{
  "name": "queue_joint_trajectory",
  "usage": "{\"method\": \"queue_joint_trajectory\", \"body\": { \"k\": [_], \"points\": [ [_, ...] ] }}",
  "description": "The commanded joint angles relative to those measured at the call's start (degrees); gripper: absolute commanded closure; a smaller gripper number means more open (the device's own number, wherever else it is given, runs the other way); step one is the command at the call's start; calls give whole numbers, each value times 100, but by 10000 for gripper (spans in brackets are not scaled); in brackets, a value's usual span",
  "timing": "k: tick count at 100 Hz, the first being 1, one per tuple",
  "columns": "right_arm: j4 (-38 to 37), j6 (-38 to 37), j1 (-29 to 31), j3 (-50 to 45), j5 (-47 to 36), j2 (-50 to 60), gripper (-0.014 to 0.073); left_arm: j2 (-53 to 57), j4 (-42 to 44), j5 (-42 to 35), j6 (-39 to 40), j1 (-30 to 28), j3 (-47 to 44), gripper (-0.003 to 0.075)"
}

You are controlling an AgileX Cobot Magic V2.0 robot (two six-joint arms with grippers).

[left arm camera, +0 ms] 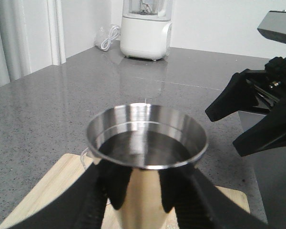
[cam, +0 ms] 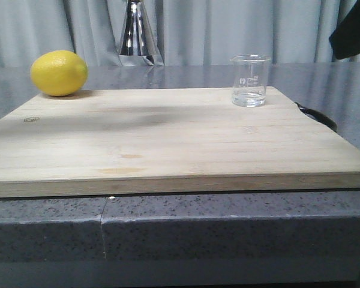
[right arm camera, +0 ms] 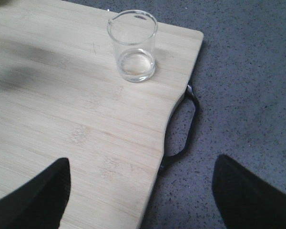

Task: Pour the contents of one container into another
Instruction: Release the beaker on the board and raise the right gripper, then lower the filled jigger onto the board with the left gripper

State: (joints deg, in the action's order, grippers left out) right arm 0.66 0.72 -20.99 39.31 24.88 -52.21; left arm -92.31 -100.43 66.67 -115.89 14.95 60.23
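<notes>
A lemon (cam: 59, 72) sits at the cutting board's (cam: 168, 138) far left corner. Behind it the left gripper (left arm camera: 142, 191) holds the steel jigger (left arm camera: 145, 143) aloft, fingers clamped on its body, liquid inside. The glass beaker (cam: 250, 80) stands near the board's right edge; the right gripper (right arm camera: 140, 191) hovers above, fingers apart. Keep the jigger level; grasp the beaker squarely.

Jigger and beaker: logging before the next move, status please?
Left gripper shut on jigger, held aloft. Right gripper open, empty. Beaker upright on board. Lemon far corner, clear.
</notes>
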Motion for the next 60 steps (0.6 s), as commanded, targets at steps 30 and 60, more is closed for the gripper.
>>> {"method": "queue_joint_trajectory", "body": {
  "k": [30,60],
  "points": [
    [-66,44,39,160,-318,69,41,24,-635,510,-714,90,169,472],
    [-66,44,39,160,-318,69,41,-529,-635,524,-939,79,230,472]
  ]
}}
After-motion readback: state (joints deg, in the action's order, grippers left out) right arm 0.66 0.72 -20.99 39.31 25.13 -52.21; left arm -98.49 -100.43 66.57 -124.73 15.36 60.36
